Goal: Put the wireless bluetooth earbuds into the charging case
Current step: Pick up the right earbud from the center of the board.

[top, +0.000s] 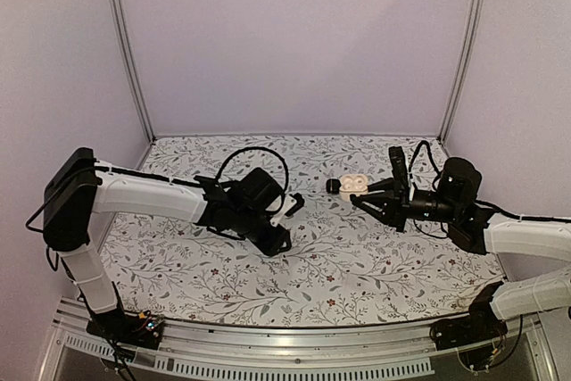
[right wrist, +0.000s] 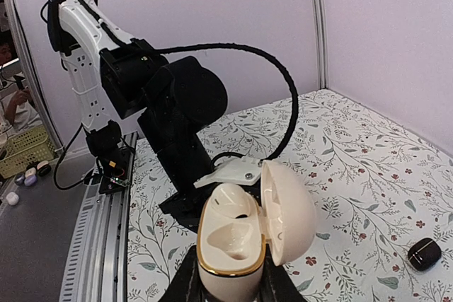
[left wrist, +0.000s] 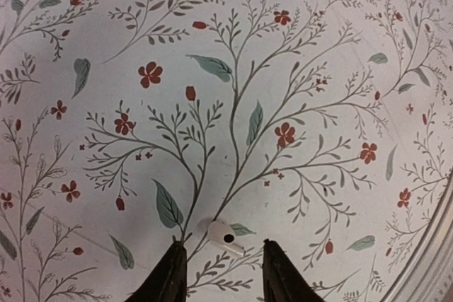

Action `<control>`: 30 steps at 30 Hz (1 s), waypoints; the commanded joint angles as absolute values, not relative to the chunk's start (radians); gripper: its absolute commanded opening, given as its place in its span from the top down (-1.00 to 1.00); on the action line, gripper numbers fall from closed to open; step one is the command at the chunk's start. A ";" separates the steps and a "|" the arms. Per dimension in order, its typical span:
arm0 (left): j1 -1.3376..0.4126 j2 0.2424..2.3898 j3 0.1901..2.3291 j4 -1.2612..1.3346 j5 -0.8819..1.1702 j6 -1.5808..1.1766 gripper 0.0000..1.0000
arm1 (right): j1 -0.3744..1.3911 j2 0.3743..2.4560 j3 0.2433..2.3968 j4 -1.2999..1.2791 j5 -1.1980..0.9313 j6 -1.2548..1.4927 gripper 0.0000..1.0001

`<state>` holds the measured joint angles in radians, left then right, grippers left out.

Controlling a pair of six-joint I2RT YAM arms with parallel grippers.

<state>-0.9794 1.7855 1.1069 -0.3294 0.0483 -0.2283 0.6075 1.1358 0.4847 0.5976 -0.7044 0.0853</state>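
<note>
Two pincers: my left pincer [left wrist: 224,247] stands apart above the floral table [left wrist: 318,68]; my right pincer [right wrist: 233,284] is clamped on the cream charging case [right wrist: 228,242].
Earbud: the white earbud [left wrist: 224,236] sits between my left fingertips with a gap on either side; I cannot tell whether it is lying or lifted.
Case: upright, lid [right wrist: 289,206] open, one well apparently holding an earbud, the other empty, apart from my left pincer.
Risk, grasp: the smooth earbud may squirt sideways as my fingers close.
Risk, insertion: pressing down could tip the case in my grip, or seat the earbud in the wrong well.
Risk, bystander: the black closed case [right wrist: 424,253] lies near and could be nudged.
</note>
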 commanded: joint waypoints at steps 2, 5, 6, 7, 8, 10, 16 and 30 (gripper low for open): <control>-0.984 1.802 1.185 -0.411 0.110 -0.219 0.21 | 0.601 1.105 0.476 0.586 -0.684 0.072 1.00; -0.986 1.845 1.235 -0.481 0.084 -0.224 0.19 | 0.600 1.101 0.476 0.581 -0.683 0.072 1.00; -0.989 1.864 1.253 -0.507 0.071 -0.225 0.19 | 0.600 1.101 0.476 0.581 -0.683 0.071 1.00; -0.992 1.880 1.274 -0.532 0.054 -0.226 0.20 | 0.600 1.101 0.477 0.579 -0.683 0.070 1.00; -0.996 1.895 1.296 -0.554 0.042 -0.228 0.21 | 0.600 1.101 0.477 0.578 -0.682 0.070 1.00; -1.001 1.920 1.319 -0.590 0.028 -0.231 0.21 | 0.600 1.103 0.478 0.576 -0.680 0.069 1.00; -1.001 1.978 1.364 -0.653 0.014 -0.241 0.26 | 0.599 1.104 0.478 0.574 -0.680 0.069 1.00; -1.001 2.048 1.406 -0.693 0.027 -0.198 0.41 | 0.598 1.107 0.479 0.574 -0.683 0.067 1.00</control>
<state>-0.9901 2.0205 1.3773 -0.6617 0.0307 -0.2287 0.6056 1.1187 0.4843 0.5808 -0.6888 0.0731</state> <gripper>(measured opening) 0.298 0.216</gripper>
